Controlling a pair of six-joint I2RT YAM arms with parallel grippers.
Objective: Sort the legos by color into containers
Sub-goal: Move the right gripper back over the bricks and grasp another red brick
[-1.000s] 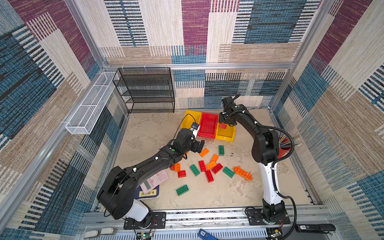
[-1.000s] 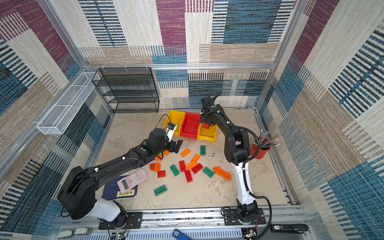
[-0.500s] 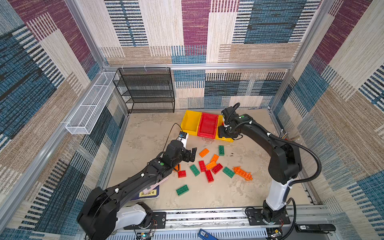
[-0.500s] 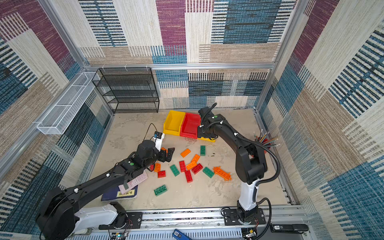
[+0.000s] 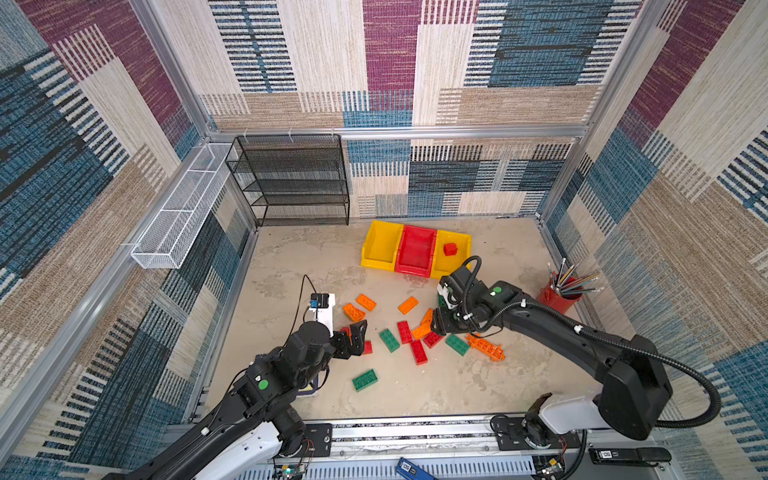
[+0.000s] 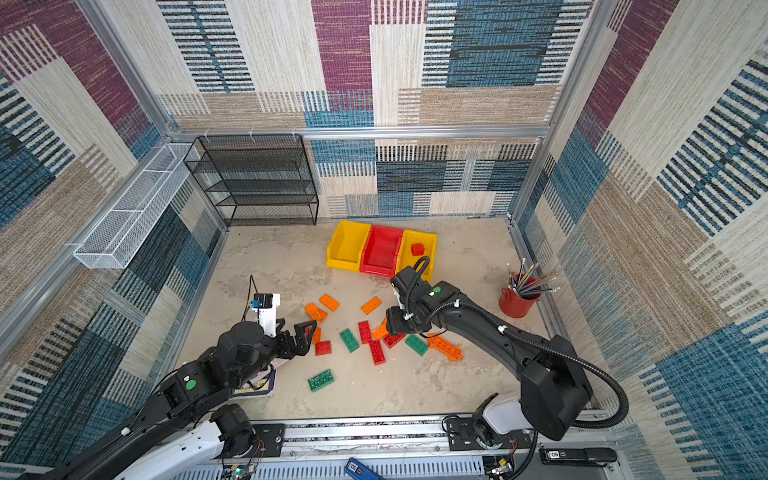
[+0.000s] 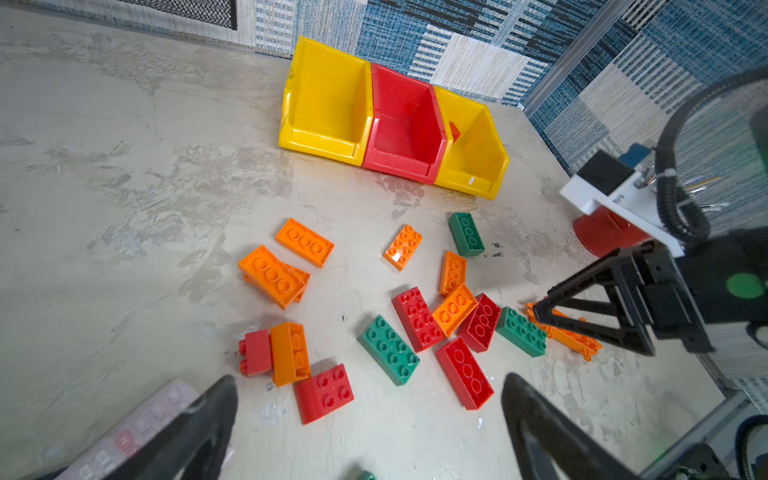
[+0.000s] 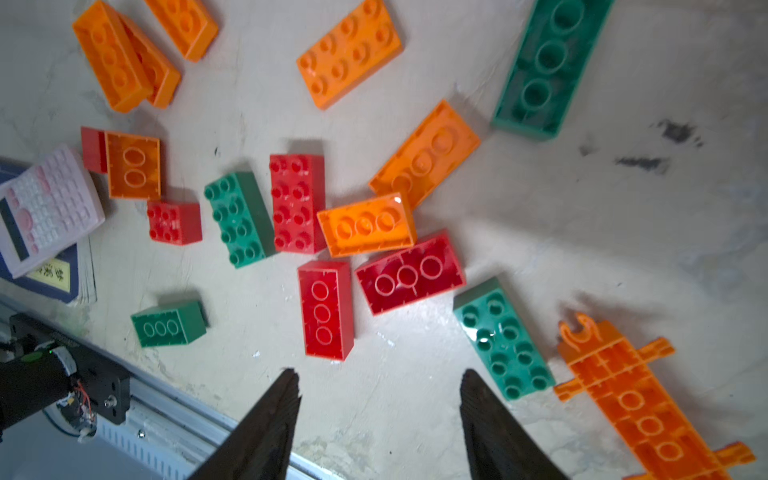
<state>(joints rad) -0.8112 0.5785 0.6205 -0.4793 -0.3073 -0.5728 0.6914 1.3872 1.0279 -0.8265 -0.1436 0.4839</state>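
The legos (image 5: 404, 331) look light, rigid and smooth-walled. I judge each is best pinched across its two long flat sides rather than the studs. Those touching neighbours may skid or drag others along. They are chunky studded bricks in orange, red and green, some lying upside down, scattered mid-surface (image 5: 291, 266). A long orange lattice piece (image 5: 484, 347) lies at 4 o'clock of the heap. The containers (image 5: 415, 255) stand in a row at 12 o'clock, and one red brick (image 5: 450, 248) lies in the yellow one at the row's 3 o'clock end. The right gripper (image 8: 380, 374) hovers over the heap's 3 o'clock side, jaws apart and empty. The left gripper (image 7: 368, 384), at 9 o'clock, gapes wide and holds nothing.
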